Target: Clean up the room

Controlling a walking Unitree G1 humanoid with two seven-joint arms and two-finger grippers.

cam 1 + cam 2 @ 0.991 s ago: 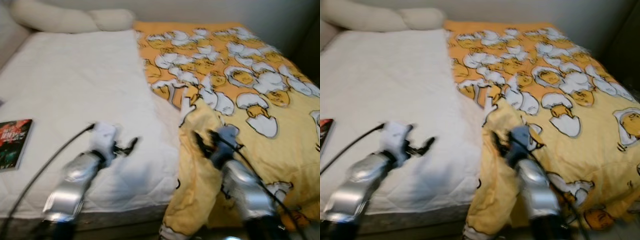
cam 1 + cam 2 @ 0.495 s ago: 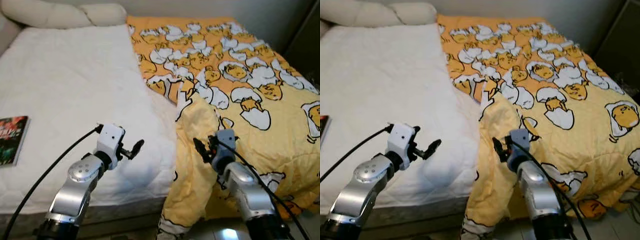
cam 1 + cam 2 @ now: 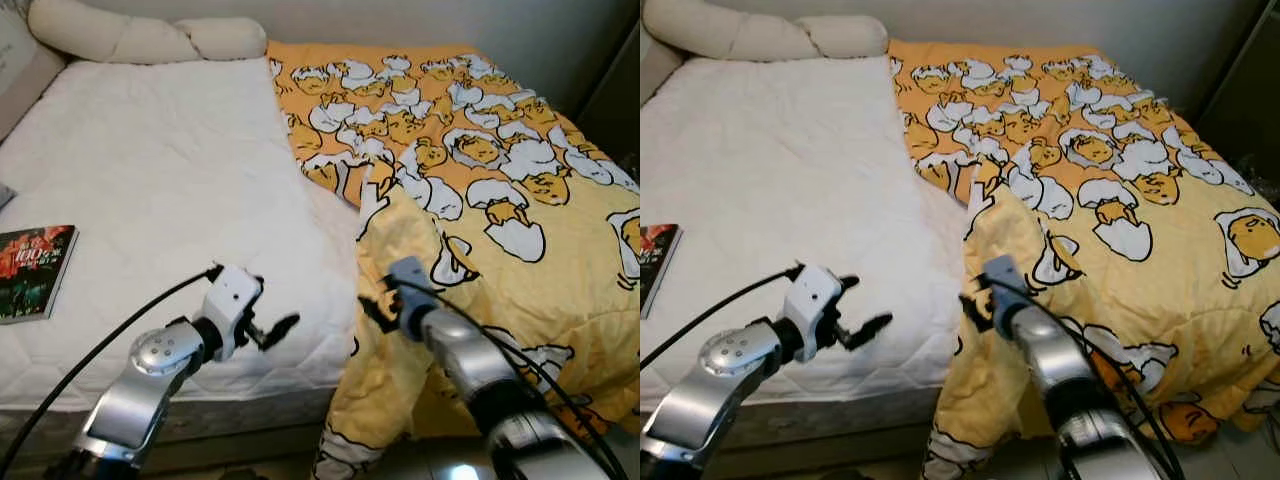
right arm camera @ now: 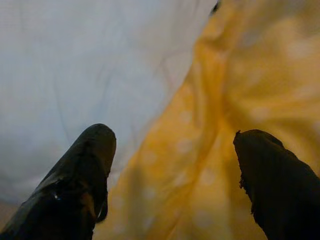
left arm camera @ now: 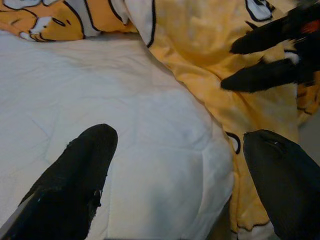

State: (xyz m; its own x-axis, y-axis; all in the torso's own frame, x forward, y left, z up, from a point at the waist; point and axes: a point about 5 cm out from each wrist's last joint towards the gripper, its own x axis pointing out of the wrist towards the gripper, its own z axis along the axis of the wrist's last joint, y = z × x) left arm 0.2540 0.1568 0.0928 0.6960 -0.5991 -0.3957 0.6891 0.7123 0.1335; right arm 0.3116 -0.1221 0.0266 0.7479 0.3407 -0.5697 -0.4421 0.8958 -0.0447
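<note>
My right tool point(image 3: 375, 312) hung over the middle of the bed's near edge, its fingers spread wide with nothing between them, and the folded edge of the duvet point(image 3: 480, 200) lay directly under and just past the tips. That was the relation my next move turned on: the yellow fold sat at about 12 o'clock from that tool, close enough that the wrist view showed cloth between the two fingers point(image 4: 80, 175), though I could not tell whether they touched it. The fold's long axis ran from 6 o'clock up toward 12 o'clock, along the middle of the bed, so the bare mattress lay off at 9 o'clock.

My left tool point(image 3: 275, 328) was also wide open and empty, over the white mattress near its front edge, with the duvet at about 3 o'clock from it and a short way off. I judged the right arm the nearer one for taking the edge, and the pull would have had to go across toward 9 o'clock to spread the cover.

A book point(image 3: 35, 272) lay flat far out at 9 o'clock, well apart from both tools.
</note>
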